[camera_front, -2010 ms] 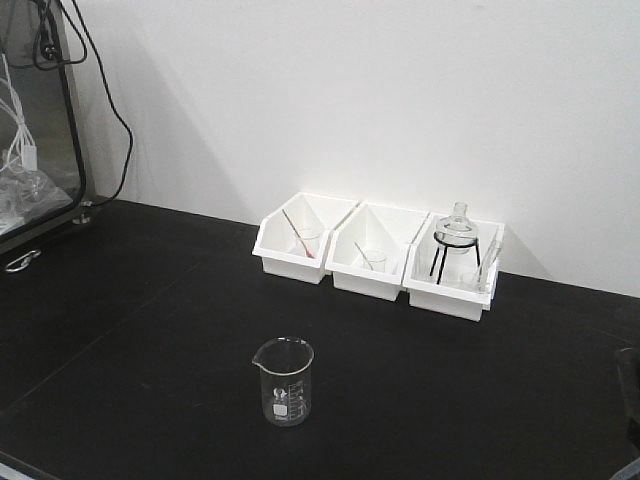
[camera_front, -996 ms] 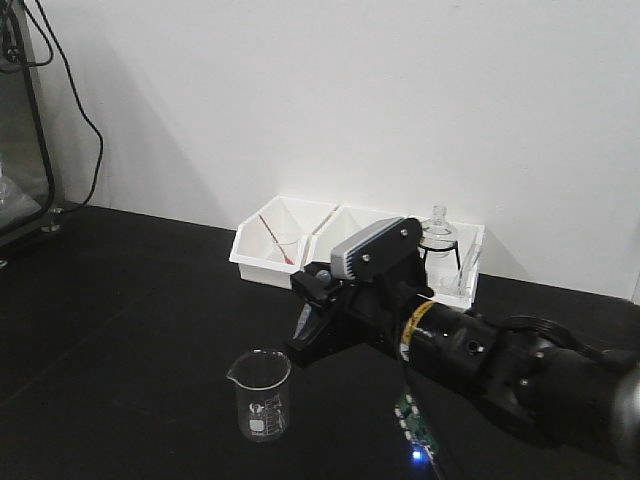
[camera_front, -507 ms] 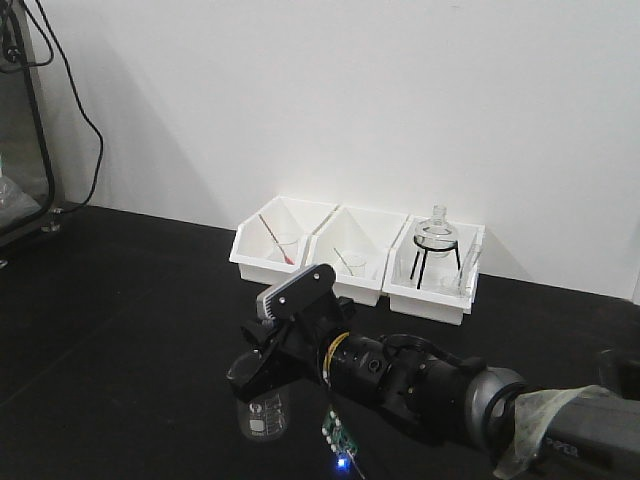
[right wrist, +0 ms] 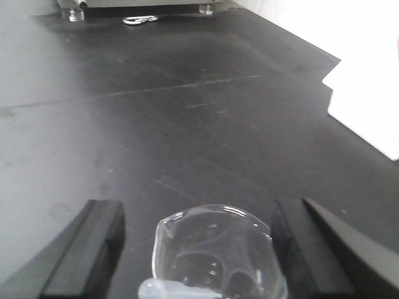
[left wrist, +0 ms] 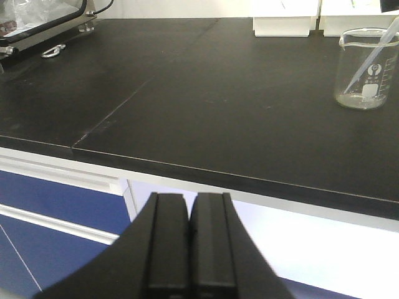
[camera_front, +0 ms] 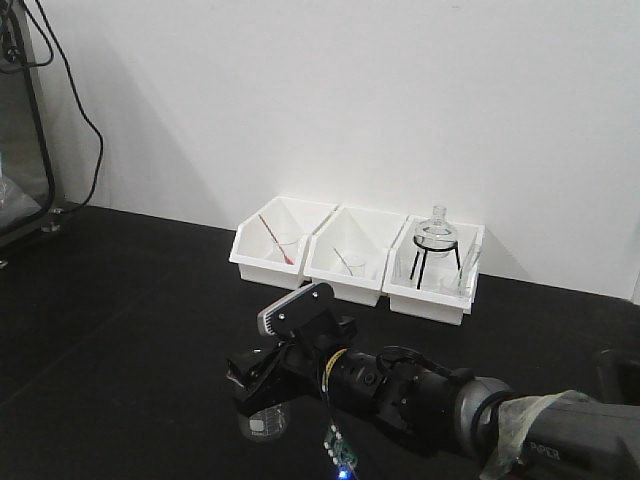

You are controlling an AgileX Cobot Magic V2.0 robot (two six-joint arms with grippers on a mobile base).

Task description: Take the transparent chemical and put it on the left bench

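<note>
The transparent chemical (camera_front: 262,424), a small clear beaker with a white stick inside, stands on the left bench (camera_front: 120,300), the black worktop with three white bins. My right gripper (camera_front: 262,388) hangs over it. In the right wrist view the gripper (right wrist: 198,218) is open, with one finger (right wrist: 93,249) on each side of the beaker's rim (right wrist: 218,255) and a gap to both. My left gripper (left wrist: 192,208) is shut and empty, just off the bench's front edge and higher than its top. In the left wrist view the beaker (left wrist: 368,68) stands far to its upper right.
Three white bins (camera_front: 355,262) stand in a row against the white wall; the right one holds a round flask on a black wire stand (camera_front: 436,240). A metal-framed cabinet (camera_front: 25,120) with black cables stands at the far left. Blue drawers (left wrist: 50,205) sit under the bench.
My right arm came in from the right, swung left and lowered over the beaker. Its open fingers now stand on either side of the beaker, which has not moved.
</note>
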